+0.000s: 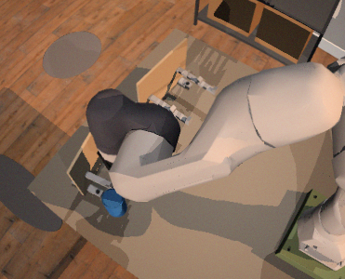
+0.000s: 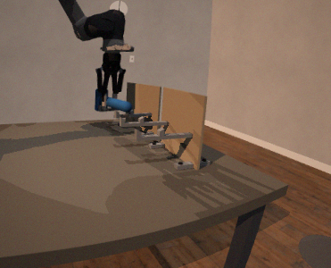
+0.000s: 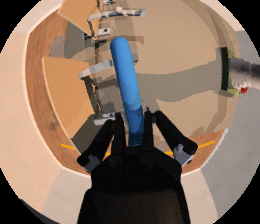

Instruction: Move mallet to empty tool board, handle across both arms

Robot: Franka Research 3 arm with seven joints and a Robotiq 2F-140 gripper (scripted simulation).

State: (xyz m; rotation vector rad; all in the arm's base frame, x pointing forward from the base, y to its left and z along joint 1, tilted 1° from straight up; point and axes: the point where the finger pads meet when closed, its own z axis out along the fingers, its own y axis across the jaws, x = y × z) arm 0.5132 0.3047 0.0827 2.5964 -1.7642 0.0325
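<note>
My gripper (image 2: 109, 95) (image 3: 133, 106) is shut on the blue mallet (image 2: 119, 104) (image 3: 126, 78) (image 1: 114, 204) and grips its handle near the head end. The handle lies about level and hangs just above the grey holder arms (image 2: 133, 118) (image 1: 97, 179) of the wooden tool board (image 2: 147, 99) (image 1: 80, 164) that is further from the exterior view. The second tool board (image 2: 186, 114) (image 1: 160, 75) stands beside it, and its arms (image 2: 166, 137) (image 1: 191, 81) (image 3: 118, 12) are bare. In the top view my wrist hides the fingers and most of the handle.
My arm reaches across the table (image 2: 76, 192) from its base on a green plate (image 1: 307, 256). A black shelf with brown boxes (image 1: 265, 20) stands behind the table. The table's curved front edge (image 2: 165, 232) is near the exterior camera.
</note>
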